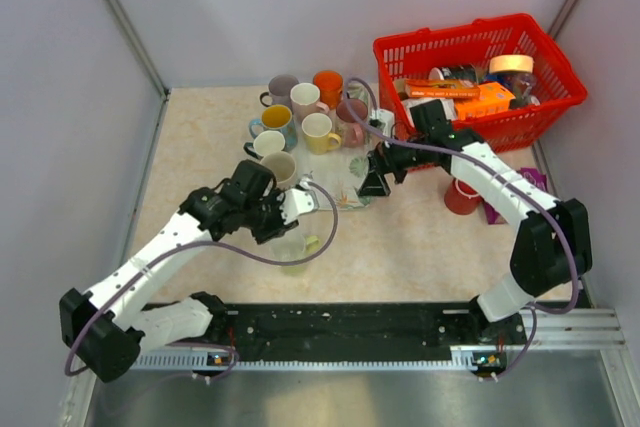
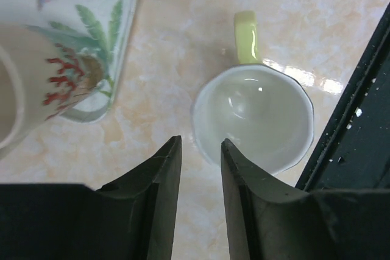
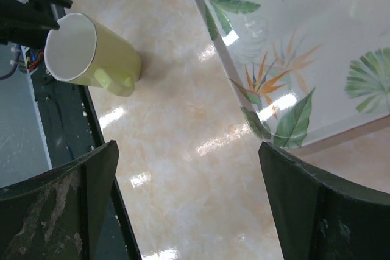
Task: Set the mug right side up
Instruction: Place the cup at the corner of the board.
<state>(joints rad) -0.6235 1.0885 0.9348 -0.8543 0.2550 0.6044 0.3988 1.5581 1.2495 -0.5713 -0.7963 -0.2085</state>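
The mug [image 1: 293, 250], pale yellow-green, stands right side up on the table [image 1: 420, 237], its mouth facing upward and nothing visible inside. It sits near the front edge, just off the near-left corner of the patterned tray [image 1: 345, 187] and apart from it. In the left wrist view the mug [image 2: 253, 120] has its handle pointing away from the camera. The left gripper [image 1: 278, 213] is directly over this mug. Its jaws are parted by a narrow gap and hold nothing, with bare table showing between them, and the fingertips [image 2: 172, 150] lie just beside the mug's rim without clasping it. The right gripper [image 1: 378, 182] is over the tray's near-right edge with its jaws spread wide and nothing in them. Its wrist view shows the mug [image 3: 91, 53] well apart from it. A cream mug [image 1: 280, 167] stands on the tray close by the left gripper, among a cluster of other mugs. A red basket [image 1: 450, 35] of goods occupies the far right corner.
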